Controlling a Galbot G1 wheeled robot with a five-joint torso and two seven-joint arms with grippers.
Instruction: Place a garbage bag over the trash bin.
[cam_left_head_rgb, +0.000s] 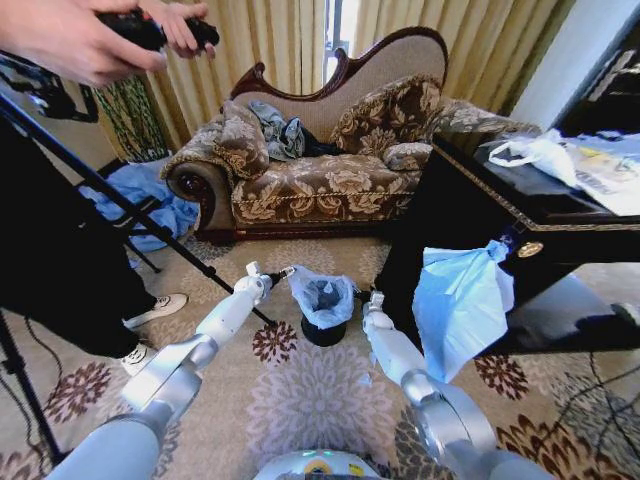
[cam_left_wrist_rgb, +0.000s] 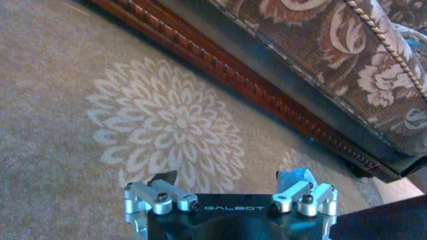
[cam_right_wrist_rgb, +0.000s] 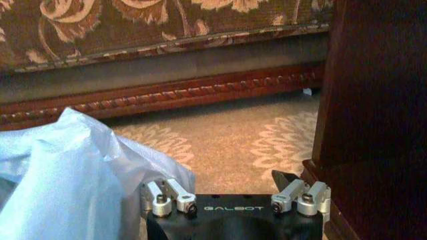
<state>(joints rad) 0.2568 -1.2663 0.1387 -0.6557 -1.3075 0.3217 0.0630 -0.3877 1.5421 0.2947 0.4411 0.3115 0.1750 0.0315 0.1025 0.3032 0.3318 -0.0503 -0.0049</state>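
Observation:
The trash bin (cam_left_head_rgb: 323, 332) is a small black cylinder standing on the carpet in front of the sofa. The garbage bag (cam_left_head_rgb: 322, 295), light blue and crinkly, sits over its top with the mouth spread wide. My left gripper (cam_left_head_rgb: 281, 272) is at the bag's left rim. In the left wrist view this gripper (cam_left_wrist_rgb: 230, 177) is open, and a bit of blue plastic lies on one fingertip (cam_left_wrist_rgb: 297, 176). My right gripper (cam_left_head_rgb: 364, 297) is at the bag's right rim. It (cam_right_wrist_rgb: 223, 180) is open too, with the garbage bag (cam_right_wrist_rgb: 67, 175) covering one finger.
A patterned sofa (cam_left_head_rgb: 320, 160) stands close behind the bin. At the right is a dark table (cam_left_head_rgb: 520, 215) with a larger bunch of blue plastic (cam_left_head_rgb: 460, 305) hanging off it and a white bag (cam_left_head_rgb: 535, 150) on top. A tripod leg (cam_left_head_rgb: 150, 225) and a person's shoes (cam_left_head_rgb: 155, 310) are at the left.

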